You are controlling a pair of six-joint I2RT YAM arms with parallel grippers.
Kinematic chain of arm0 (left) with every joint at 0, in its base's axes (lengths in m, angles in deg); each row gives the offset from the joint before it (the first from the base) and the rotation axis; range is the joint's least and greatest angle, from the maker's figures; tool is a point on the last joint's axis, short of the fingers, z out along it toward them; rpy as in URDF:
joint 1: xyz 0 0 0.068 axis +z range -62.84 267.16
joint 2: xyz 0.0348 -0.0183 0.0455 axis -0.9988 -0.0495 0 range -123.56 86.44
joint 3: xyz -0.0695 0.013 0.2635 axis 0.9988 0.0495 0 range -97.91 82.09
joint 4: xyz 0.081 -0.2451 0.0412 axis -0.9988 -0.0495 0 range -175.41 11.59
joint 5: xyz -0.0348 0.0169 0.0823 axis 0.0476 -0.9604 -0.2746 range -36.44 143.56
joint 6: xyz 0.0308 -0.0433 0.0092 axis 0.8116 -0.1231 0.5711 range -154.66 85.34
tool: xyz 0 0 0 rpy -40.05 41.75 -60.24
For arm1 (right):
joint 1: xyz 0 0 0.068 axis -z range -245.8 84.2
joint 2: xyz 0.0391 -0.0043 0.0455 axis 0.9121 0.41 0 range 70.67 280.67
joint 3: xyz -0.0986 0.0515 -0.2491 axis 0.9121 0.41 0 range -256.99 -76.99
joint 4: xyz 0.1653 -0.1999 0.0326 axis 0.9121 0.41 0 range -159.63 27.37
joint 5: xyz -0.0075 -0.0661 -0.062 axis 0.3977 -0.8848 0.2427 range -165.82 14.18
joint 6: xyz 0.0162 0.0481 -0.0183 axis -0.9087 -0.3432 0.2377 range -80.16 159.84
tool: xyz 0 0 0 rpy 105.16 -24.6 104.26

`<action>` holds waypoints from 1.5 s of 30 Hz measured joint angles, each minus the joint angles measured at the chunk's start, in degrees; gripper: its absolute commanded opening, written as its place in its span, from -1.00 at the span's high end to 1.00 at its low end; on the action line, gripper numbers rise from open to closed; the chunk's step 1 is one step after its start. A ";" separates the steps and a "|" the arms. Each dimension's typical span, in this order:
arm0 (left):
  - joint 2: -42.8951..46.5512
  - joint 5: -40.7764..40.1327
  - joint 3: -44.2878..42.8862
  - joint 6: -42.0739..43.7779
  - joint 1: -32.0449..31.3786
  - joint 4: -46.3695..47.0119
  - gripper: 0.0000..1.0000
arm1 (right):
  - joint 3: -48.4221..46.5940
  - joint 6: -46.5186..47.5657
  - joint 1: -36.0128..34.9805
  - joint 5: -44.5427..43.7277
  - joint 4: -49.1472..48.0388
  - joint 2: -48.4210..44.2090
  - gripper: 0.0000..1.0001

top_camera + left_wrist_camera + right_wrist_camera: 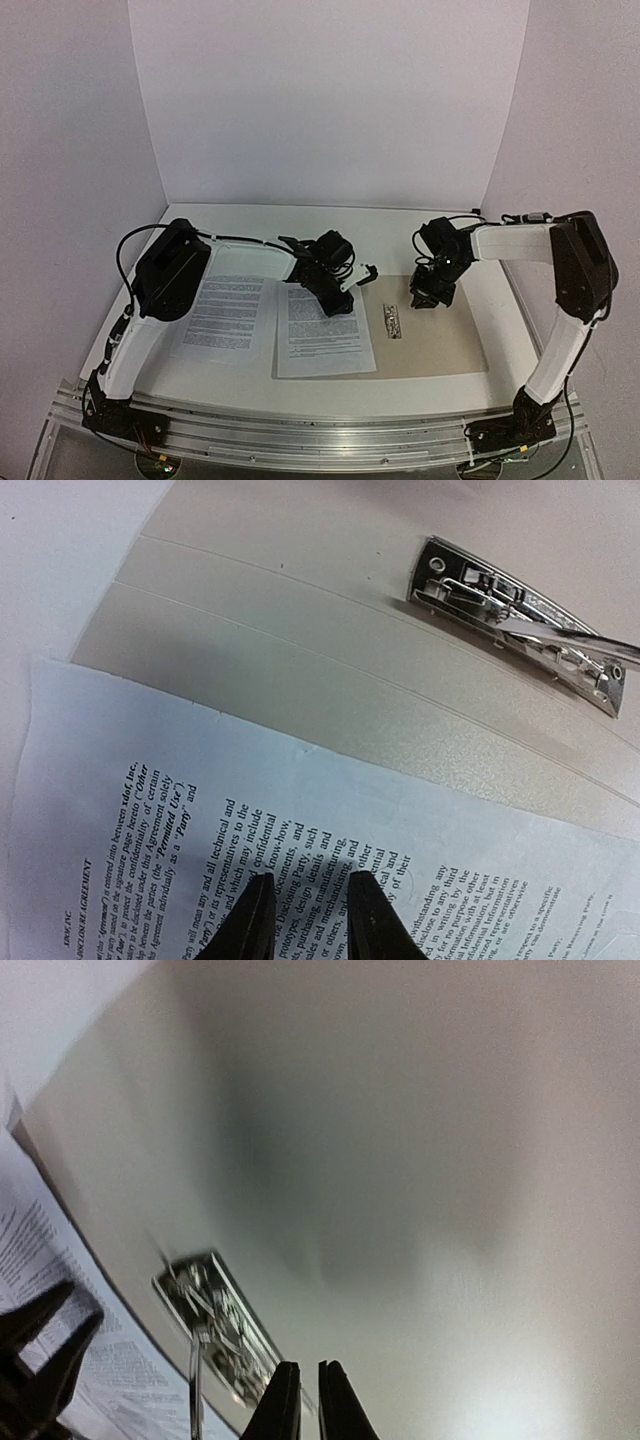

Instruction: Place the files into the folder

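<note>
Slide the sheet (250,820) flat onto the folder (300,650), clear of the clip (515,620): your left gripper (310,878) slightly apart, right gripper (308,1368) closed, empty.

With twelve o'clock at the far wall, the folder (440,345) lay open on the table (250,385), at three o'clock of its middle. The fastener strip (391,320) lay on the folder. The inner sheet (322,340) lay at nine o'clock of the strip, partly on the folder. The outer sheet (225,318) lay on the table at nine o'clock of the inner sheet, just beside it. The left gripper (338,300) was down at the inner sheet's printed text. The right gripper (422,300) hung over the folder at two o'clock of the strip.
</note>
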 measured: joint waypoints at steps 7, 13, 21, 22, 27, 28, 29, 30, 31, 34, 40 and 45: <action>3.44 -0.06 7.47 6.64 -0.69 6.36 0.49 | -11.28 6.36 2.68 -3.58 -3.63 13.86 0.86; 5.47 1.52 12.40 15.91 -0.70 11.96 0.49 | -13.32 5.00 3.80 -5.65 -5.99 15.74 0.87; 5.89 8.53 14.24 23.54 -0.66 14.55 0.50 | -12.46 0.08 4.47 -5.60 -9.20 15.85 0.88; 5.81 9.02 13.80 23.27 -0.47 14.02 0.49 | -12.30 -0.27 4.49 -5.58 -9.63 15.79 0.88; 2.68 11.70 3.07 17.80 1.61 7.04 0.06 | -10.70 -1.36 4.54 -5.49 -11.66 14.98 0.87; 1.79 11.81 -0.55 16.27 2.47 5.81 -0.03 | -10.45 -1.39 4.57 -5.39 -11.97 14.82 0.86; 0.92 11.78 -3.98 14.81 3.27 4.51 -0.07 | -10.28 -1.36 4.60 -5.25 -12.19 14.68 0.85; 0.14 11.67 -7.08 12.77 4.04 3.52 -0.07 | -10.17 -1.18 4.66 -5.00 -12.15 14.53 0.84; -0.76 11.37 -10.76 10.42 5.01 2.11 -0.07 | -10.02 -0.76 4.68 -4.70 -11.98 14.33 0.83; -2.66 10.13 -17.21 4.58 7.41 -0.14 0.09 | -9.68 1.46 4.75 -4.07 -9.17 12.92 0.83; -6.76 6.59 -18.51 -3.06 10.27 -1.83 0.24 | -8.79 5.91 4.79 -2.37 1.23 5.81 0.96; -10.91 4.76 -18.51 -5.59 9.89 -1.81 0.26 | -0.59 7.24 4.79 4.98 6.79 -1.59 1.00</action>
